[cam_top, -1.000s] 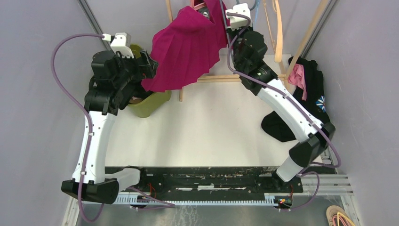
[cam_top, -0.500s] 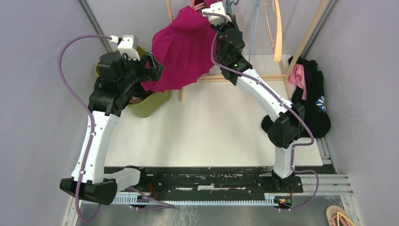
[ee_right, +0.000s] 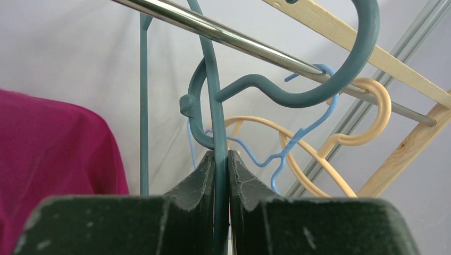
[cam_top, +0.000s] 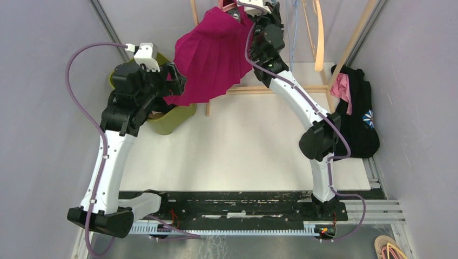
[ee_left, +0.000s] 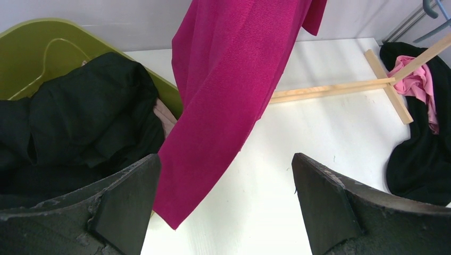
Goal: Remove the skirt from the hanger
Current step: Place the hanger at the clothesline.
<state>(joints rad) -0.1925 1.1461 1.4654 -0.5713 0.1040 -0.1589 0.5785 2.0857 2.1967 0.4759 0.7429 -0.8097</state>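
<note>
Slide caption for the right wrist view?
Right gripper shut on the teal hanger under the metal rail, magenta skirt at left.

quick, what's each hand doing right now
Left hand: open, holding nothing.
Right hand: closed on the teal hanger.

2 robot arms rise from the near edge of the table. The left arm (cam_top: 108, 162) climbs the left side and bends at the elbow. Its left gripper (ee_left: 223, 196) faces the far middle, both fingers spread wide with nothing between them. The right arm (cam_top: 294, 94) stretches far back. Its right gripper (ee_right: 218, 159) is raised high, fingers pinched on a thin hanger (ee_right: 214, 106) bar.
</note>
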